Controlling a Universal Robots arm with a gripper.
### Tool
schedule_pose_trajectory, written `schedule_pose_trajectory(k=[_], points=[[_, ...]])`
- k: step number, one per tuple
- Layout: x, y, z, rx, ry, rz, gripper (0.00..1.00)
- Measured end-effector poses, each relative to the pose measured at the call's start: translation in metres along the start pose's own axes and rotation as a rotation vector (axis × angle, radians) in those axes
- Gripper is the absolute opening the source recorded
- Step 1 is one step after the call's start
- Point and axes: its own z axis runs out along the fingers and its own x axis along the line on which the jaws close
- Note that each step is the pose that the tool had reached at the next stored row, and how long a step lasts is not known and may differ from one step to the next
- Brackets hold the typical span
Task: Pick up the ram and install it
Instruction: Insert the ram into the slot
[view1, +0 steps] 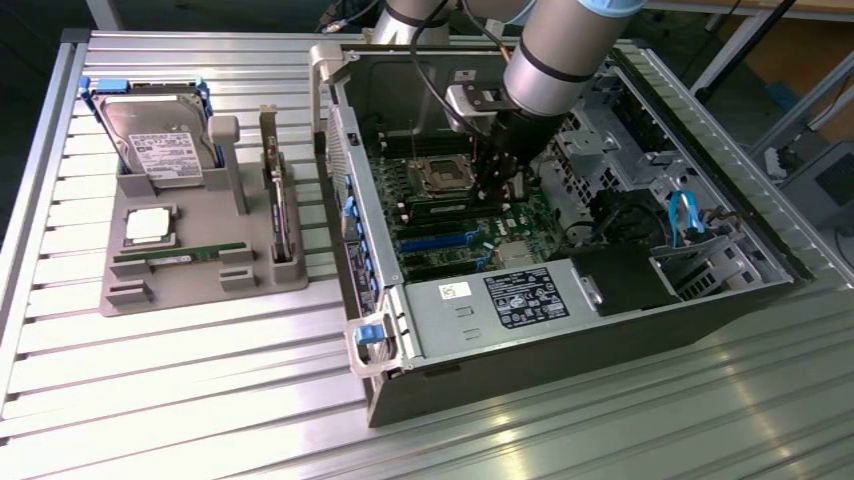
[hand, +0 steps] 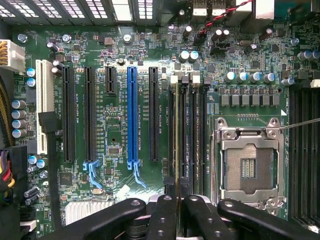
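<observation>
Clenching on the long, thin green circuit-board ram stick (hand: 176, 145), the jaws pinch it between black fingers (hand: 161, 215). In the wrist view it shows edge-on as a pale line running along one of the black memory slots (hand: 186, 130), just beside the square silver processor socket (hand: 248, 167) on the green motherboard (hand: 115, 120). I cannot tell whether its lower edge already touches the slot.

The step in hand looks like seating. To do it well, I judge the stick should stand upright and parallel to the slot, and be pressed straight down so both ends enter together. A tilt could jam it against the neighbouring slots.

In the exterior view the grey arm (view1: 554, 60) reaches into the open black computer case (view1: 561, 350) on the ribbed metal desk (view1: 200, 400). A second green stick (view1: 180, 255) lies in the grey holder (view1: 200, 292), well apart.
</observation>
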Motion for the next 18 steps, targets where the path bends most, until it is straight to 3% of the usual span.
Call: schedule_pose_trajectory(k=[18], points=[[-0.0001,-0.0004,-0.0018,0.0000,0.0011,0.000,0.12]])
